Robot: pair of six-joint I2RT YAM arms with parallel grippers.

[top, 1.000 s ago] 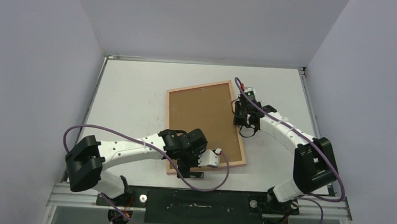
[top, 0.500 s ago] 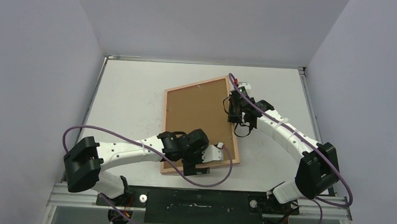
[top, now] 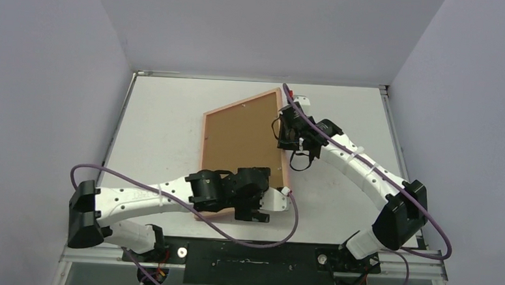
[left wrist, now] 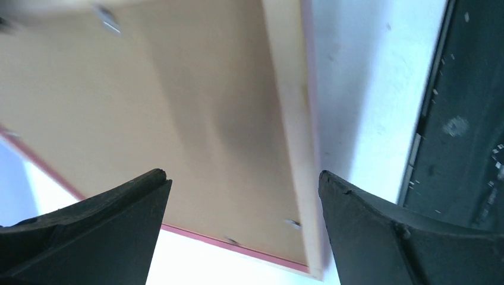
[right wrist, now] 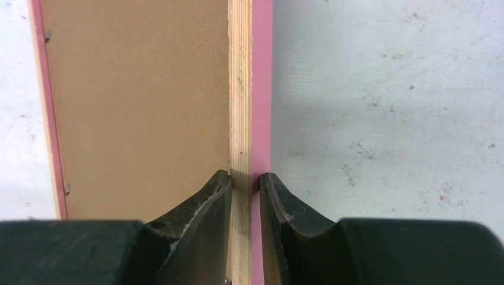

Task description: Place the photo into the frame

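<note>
While the right end effector (right wrist: 245, 178) pinches the right long edge of the frame (right wrist: 240, 89), tilted with that edge raised, backing panel (top: 243, 148) up, lengthwise away from the arms over the bench (top: 166, 125), the left end effector (left wrist: 241, 178) gapes released over its near end, the photo out of sight.

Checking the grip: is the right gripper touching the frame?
Touching. The right wrist view shows the right gripper with both fingers pressed against the frame along its edge.

Your right gripper (right wrist: 245, 178) has lifted the frame (top: 240, 142) by its right edge, tilting it leftward; your left gripper (left wrist: 241, 181) has risen.
</note>
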